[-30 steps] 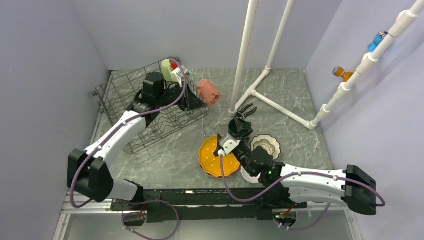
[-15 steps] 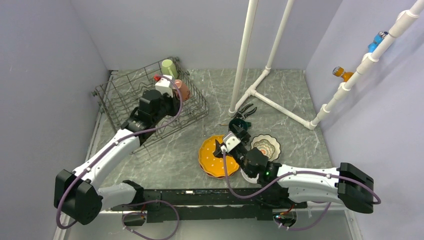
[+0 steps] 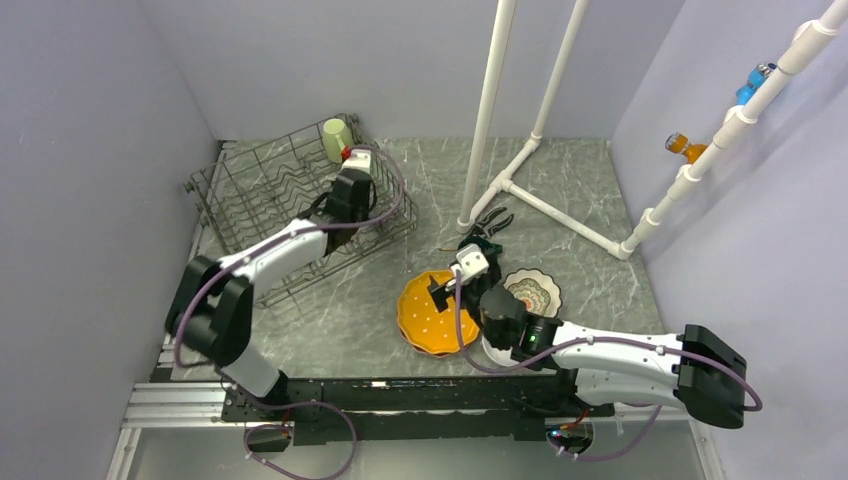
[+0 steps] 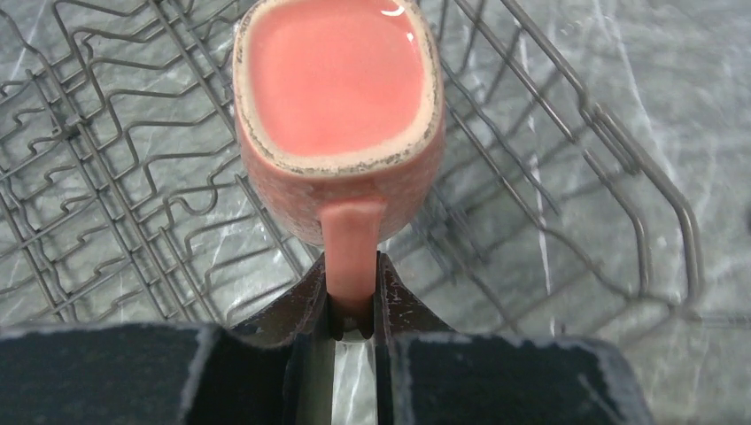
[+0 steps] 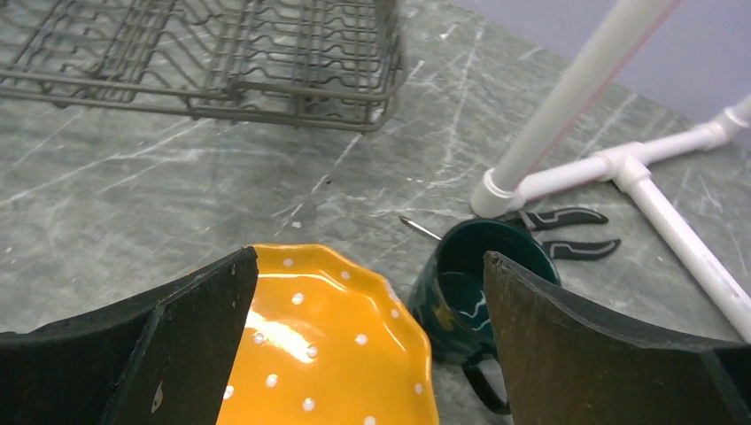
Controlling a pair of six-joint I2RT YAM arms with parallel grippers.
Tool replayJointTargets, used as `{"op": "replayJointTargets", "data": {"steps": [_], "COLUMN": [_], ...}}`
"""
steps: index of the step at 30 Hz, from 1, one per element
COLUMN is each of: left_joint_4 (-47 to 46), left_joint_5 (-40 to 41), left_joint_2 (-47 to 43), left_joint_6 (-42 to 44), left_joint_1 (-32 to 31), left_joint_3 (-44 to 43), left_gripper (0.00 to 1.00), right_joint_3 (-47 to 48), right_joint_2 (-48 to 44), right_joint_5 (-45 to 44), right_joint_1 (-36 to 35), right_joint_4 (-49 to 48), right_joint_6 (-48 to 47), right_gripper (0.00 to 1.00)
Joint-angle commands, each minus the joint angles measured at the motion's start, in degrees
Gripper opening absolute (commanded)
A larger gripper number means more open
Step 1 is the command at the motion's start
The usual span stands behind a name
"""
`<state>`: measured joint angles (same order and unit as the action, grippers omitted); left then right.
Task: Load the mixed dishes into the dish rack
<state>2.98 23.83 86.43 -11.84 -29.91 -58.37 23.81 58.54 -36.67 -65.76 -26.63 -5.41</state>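
Observation:
In the left wrist view my left gripper is shut on the handle of the small pink mug. The mug hangs bottom toward the camera over the wire floor of the dish rack. From above, the left gripper is over the right part of the rack, and a pale green mug sits at the rack's far corner. My right gripper is open above the orange white-dotted plate, with the dark teal mug upright just right of the plate. A patterned scalloped bowl lies right of the plate.
Black-handled pliers lie beyond the teal mug at the foot of a white pipe frame. Part of a white bowl shows under the right arm. Grey walls close in the table on three sides.
My left arm has carried the pink mug from beside the rack's right edge to over the rack's inside. The right gripper has shifted slightly over the orange plate, still open.

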Motion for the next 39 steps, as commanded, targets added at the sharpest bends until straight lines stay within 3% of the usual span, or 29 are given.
{"op": "replayJointTargets", "data": {"steps": [1,8,15,22,33,39], "left_joint_4": [6.85,26.98,29.81,28.42,18.91,16.12], "left_joint_5": [7.73,14.17,13.69,13.4,12.41,6.88], "left_joint_2": [8.86,27.43,35.6,40.0,41.88,43.85], "left_joint_6": [-9.76,-24.33,-29.94,-31.96,-30.92,-29.75], "left_joint_1": [1.66,2.65,4.32,4.9,5.03,5.83], "left_joint_3": [-14.64,-37.33,-47.2,-51.27,-49.87,-51.04], "left_gripper": [0.0,0.0,0.0,0.0,0.0,0.0], "right_joint_3": [-0.79,-5.03,-6.85,-6.91,-7.82,-8.04], "right_joint_2": [-4.21,-13.21,-17.13,-17.3,-18.11,-18.09], "right_joint_5": [-4.11,-2.25,-1.33,-0.78,-0.43,-0.25], "right_joint_1": [2.6,7.61,9.43,9.68,9.7,9.69], "right_joint_4": [-0.48,-0.12,-0.07,0.07,-0.84,-1.22], "right_joint_6": [6.06,11.24,12.83,12.65,12.1,11.88], "right_gripper": [1.0,1.0,1.0,1.0,1.0,1.0]}}
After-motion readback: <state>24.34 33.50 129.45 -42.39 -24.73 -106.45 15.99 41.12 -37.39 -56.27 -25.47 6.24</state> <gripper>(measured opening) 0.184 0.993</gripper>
